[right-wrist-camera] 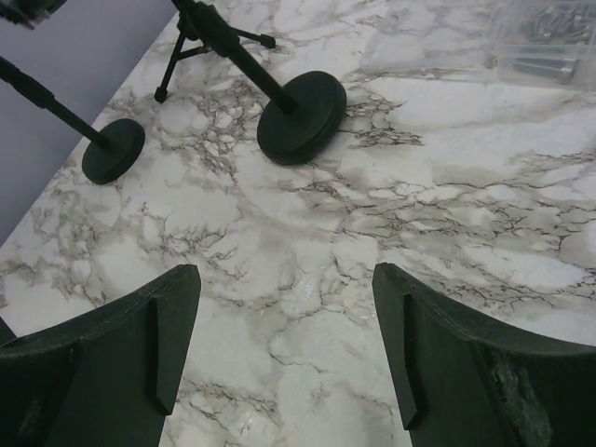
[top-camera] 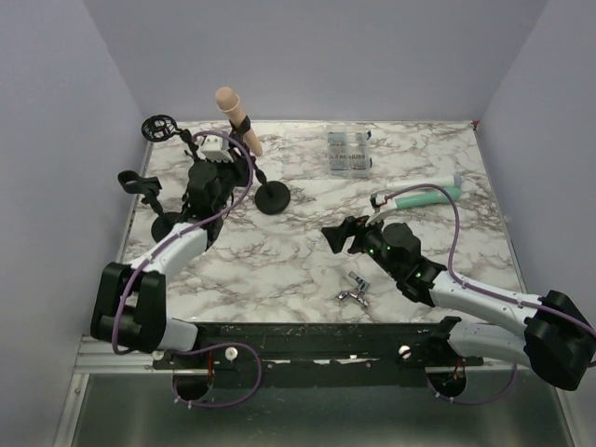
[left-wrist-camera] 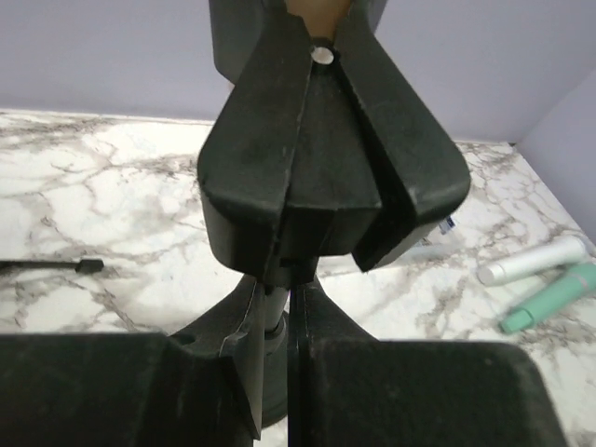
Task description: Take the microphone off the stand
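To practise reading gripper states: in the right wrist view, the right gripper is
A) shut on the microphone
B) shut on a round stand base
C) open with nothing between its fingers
C: the right gripper has its fingers wide apart, only marble table showing between them.

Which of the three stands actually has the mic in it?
The large-base stand, the one on the right: its tilted pole carries the beige microphone. The small-base stand and the tripod stand hold nothing.

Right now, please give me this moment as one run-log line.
left hand: shut on stand under clip | right hand: open, above table | microphone: in clip
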Controlling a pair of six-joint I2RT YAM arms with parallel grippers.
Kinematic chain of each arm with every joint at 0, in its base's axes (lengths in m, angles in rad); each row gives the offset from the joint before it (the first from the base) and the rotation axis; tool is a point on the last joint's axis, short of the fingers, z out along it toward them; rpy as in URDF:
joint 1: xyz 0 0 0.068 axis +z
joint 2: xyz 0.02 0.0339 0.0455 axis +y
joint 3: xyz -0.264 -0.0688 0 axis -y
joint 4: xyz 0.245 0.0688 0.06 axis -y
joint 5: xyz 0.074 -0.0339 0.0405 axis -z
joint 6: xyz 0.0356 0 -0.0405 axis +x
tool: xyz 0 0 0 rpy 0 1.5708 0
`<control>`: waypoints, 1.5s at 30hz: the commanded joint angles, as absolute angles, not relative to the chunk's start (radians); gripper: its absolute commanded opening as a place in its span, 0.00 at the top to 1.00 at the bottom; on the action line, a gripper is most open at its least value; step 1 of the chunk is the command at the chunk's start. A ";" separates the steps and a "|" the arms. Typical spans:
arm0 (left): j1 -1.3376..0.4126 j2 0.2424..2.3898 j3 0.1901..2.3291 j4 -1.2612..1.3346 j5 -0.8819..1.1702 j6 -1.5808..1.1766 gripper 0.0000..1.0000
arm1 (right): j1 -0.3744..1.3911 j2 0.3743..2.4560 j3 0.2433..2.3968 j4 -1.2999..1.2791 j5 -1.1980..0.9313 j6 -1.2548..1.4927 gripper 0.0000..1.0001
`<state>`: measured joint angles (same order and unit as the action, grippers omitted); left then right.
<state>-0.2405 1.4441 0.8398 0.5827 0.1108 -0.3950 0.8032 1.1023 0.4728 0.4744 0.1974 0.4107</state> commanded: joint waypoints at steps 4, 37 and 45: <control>-0.329 1.160 0.605 0.485 0.119 -0.521 1.00 | 0.799 1.079 0.529 0.401 0.256 0.500 0.18; -0.561 0.882 0.498 0.246 0.070 -0.449 0.53 | 0.801 0.978 0.522 0.259 0.118 0.615 0.17; -0.559 0.831 0.486 0.213 0.075 -0.435 0.48 | 0.801 1.007 0.530 0.257 0.120 0.585 0.16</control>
